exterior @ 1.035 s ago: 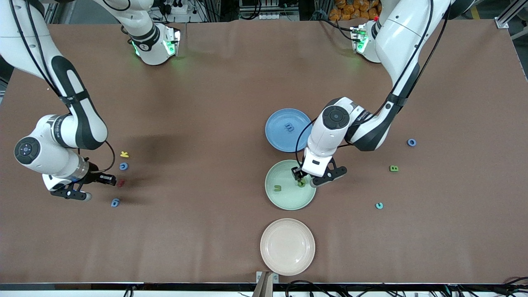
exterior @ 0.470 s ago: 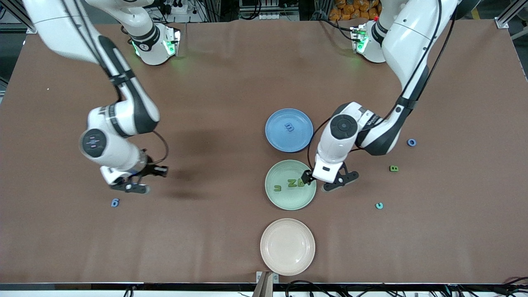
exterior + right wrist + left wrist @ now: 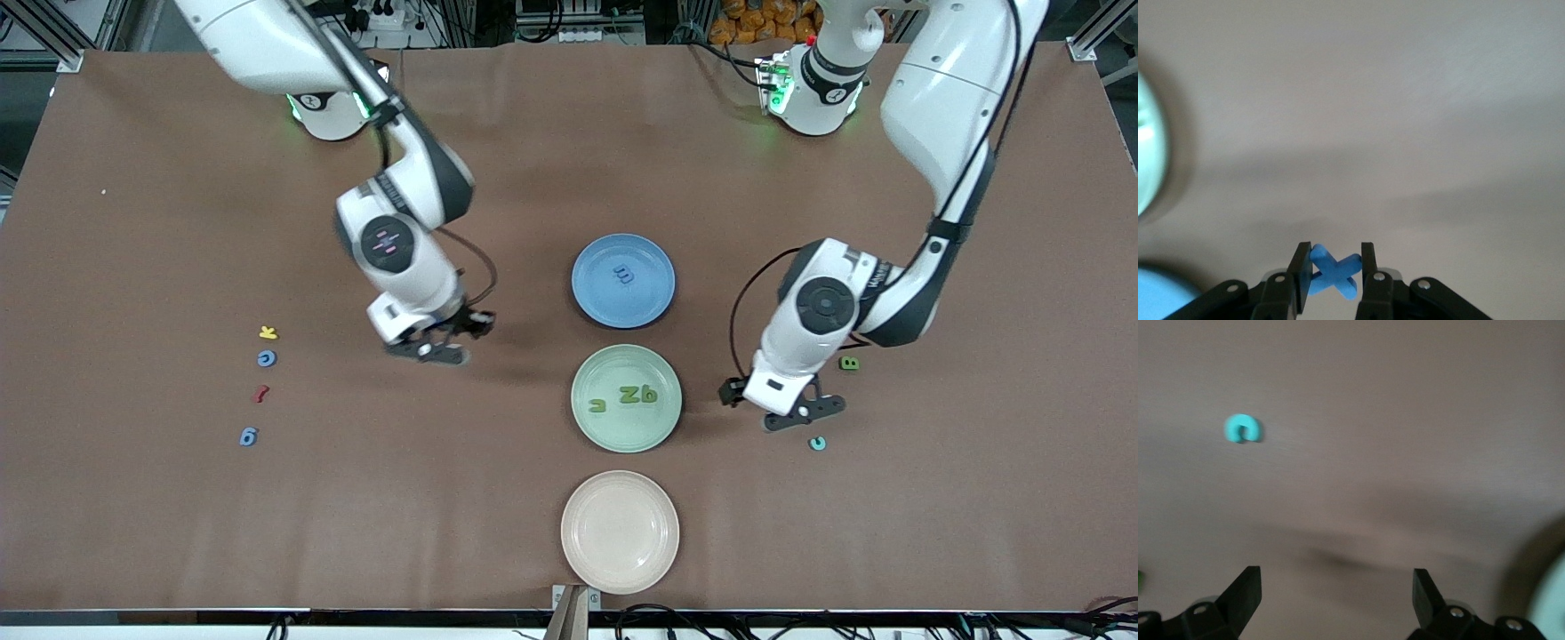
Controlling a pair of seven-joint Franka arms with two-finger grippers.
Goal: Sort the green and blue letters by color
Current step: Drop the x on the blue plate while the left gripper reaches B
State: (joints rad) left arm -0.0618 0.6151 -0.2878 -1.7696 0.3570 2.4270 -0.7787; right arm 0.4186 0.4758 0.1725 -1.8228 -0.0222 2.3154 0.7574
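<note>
Cream plate [image 3: 620, 532] nearest the camera, nothing on it.

Blue 6 [image 3: 249, 436], red squiggle [image 3: 260, 393], blue ring letter [image 3: 267, 358] and yellow letter [image 3: 268, 333] in a line toward the right arm's end.

Teal c [image 3: 817, 443] on the table toward the left arm's end; also in left wrist view [image 3: 1243, 429].

Left gripper [image 3: 782, 411] over bare table between green plate [image 3: 583, 425] and the c, jaws spread wide, nothing between them [image 3: 1331, 593].

Green plate carries three green letters [image 3: 637, 395].

Green B [image 3: 850, 363] just beside the left arm.

Right gripper [image 3: 433, 342] over bare table, jaws narrow, clamped on a blue x [image 3: 1333, 272].

Blue plate [image 3: 594, 307] farthest, one blue letter [image 3: 624, 275] on it.
</note>
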